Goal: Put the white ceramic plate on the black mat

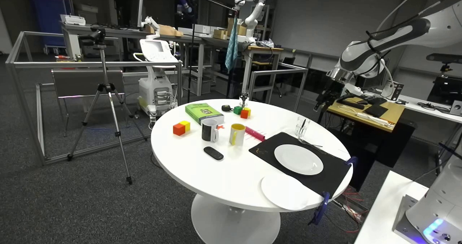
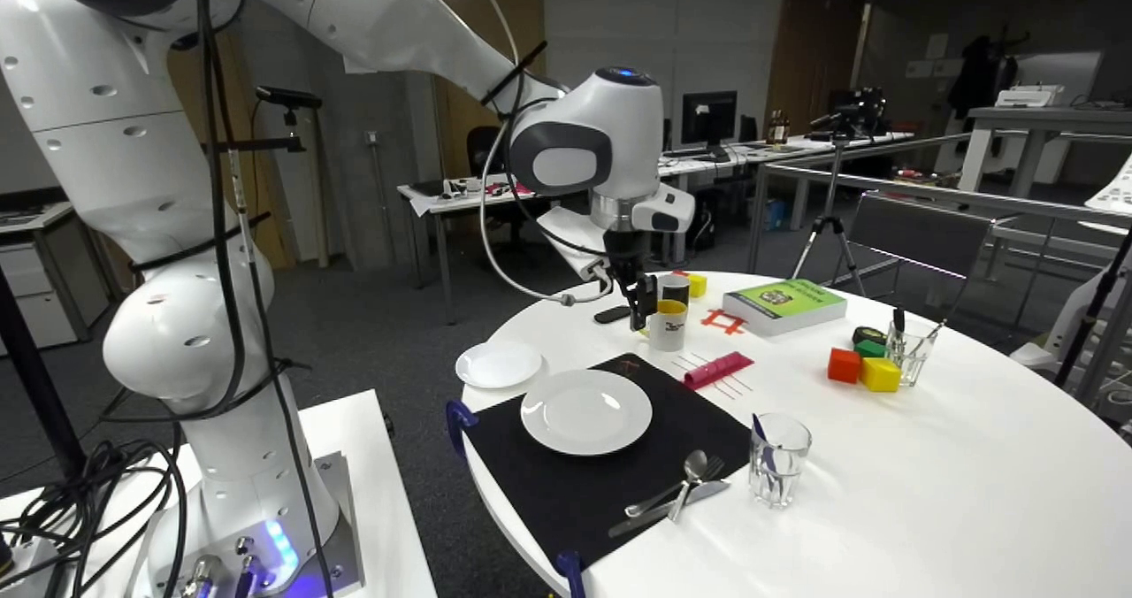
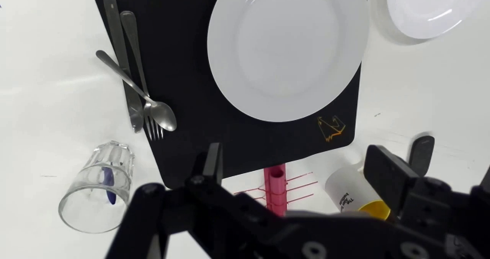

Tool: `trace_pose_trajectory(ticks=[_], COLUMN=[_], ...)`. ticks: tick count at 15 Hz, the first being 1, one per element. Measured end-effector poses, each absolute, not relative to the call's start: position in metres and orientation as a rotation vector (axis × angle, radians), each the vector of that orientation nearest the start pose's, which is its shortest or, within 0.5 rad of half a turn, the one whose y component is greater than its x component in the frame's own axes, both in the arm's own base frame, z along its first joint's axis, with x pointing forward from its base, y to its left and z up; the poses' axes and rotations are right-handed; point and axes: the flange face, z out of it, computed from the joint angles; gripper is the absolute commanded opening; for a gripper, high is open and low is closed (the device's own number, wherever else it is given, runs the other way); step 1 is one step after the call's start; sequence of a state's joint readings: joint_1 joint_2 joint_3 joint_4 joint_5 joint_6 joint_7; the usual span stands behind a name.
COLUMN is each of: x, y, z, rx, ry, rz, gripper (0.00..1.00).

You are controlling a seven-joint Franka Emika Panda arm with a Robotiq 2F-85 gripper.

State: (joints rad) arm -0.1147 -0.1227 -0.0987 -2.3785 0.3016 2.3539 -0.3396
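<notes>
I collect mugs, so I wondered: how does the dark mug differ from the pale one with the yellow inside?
The dark mug is largely black outside, while the pale mug is white. The dark mug has a white handle; the pale mug's is yellow. The pale mug stands nearer the black mat than the dark mug does. Both stand upright on the white table.

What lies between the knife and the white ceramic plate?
Wrist view: the fork, the spoon lying across fork and knife, then bare black mat up to the plate.
</notes>
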Motion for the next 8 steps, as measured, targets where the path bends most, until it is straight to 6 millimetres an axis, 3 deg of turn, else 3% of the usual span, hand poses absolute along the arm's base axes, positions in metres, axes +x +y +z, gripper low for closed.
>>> trace_pose_trajectory(ticks=[3, 8], x=[0.484, 0.485], y=[-0.08, -0.077], z=[0.383, 0.383], rx=[-2.987, -2.993], ry=[0.096, 0.09], rz=[-0.203, -0.2], gripper=[1.0, 1.0])
